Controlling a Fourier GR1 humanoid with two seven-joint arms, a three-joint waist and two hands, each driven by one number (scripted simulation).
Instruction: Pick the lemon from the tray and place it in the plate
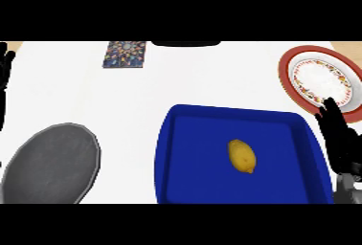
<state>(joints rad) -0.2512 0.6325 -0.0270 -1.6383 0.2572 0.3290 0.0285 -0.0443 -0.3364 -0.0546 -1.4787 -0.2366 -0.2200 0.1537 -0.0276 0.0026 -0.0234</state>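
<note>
A yellow lemon (241,155) lies near the middle of the blue tray (185,158) at the lower centre of the head view. A white plate with a red rim (322,79) sits at the upper right. My right hand (339,139) stands open by the tray's right edge, fingers pointing up toward the plate's lower rim, to the right of the lemon and apart from it. At the far left edge my left hand (5,72) rests open, fingers up.
A grey plate (51,165) sits at the lower left. A patterned dark tile (125,53) lies at the top left of centre. A black object (186,43) shows at the top edge.
</note>
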